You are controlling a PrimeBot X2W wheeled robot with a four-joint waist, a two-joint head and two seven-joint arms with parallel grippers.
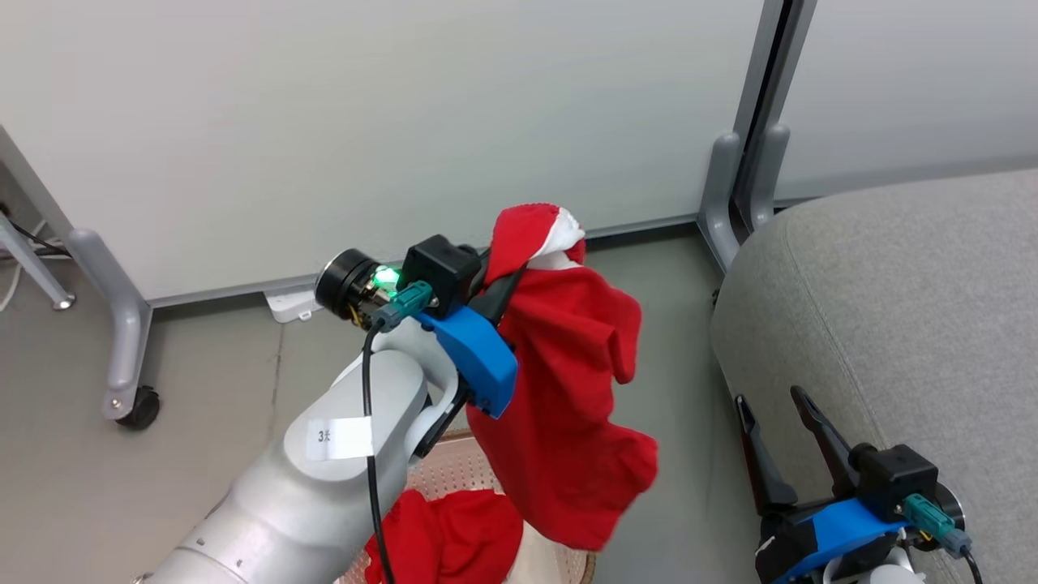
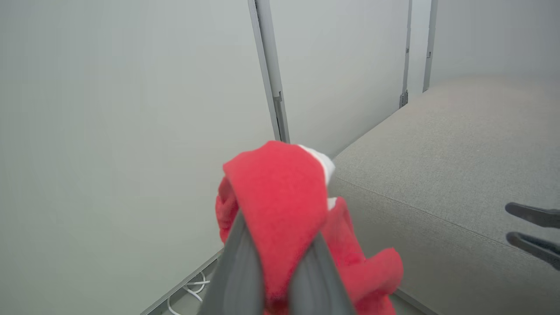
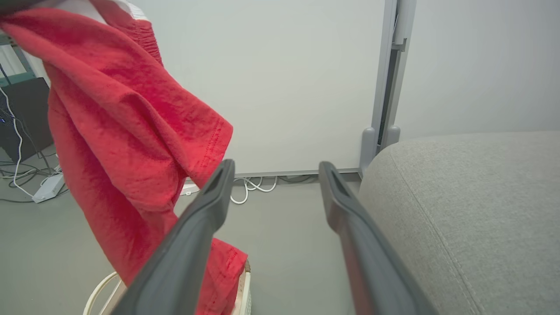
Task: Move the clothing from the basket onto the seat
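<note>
The clothing point(image 1: 568, 389) is split between two places right now. One red garment point(image 1: 559, 422) hangs in mid-air at the centre of the head view, above the basket point(image 1: 458, 470). The second garment point(image 1: 450, 535) lies bunched inside the basket at the bottom edge. The left gripper point(image 2: 278, 232) is clamped on the hanging piece's top fold, near its white trim, and red cloth bulges over and between its dark fingers point(image 2: 238, 271). The seat point(image 1: 892, 308) fills the right side of the head view. The garment isn't over it yet, and bare floor point(image 1: 681, 389) lies between them.

The hold looks like a pinch on one bunched fold, so a quick swing could let the cloth slip to the floor. The hem hangs low near the basket rim, contact unclear, so it may snag there or drag on the seat's rounded edge. It could also brush the right gripper point(image 1: 770, 399), which sits low at lower right beside the seat's edge, fingers apart and empty.

The left forearm point(image 1: 324, 454) rises from lower left, its gripper aimed toward the upper right.
</note>
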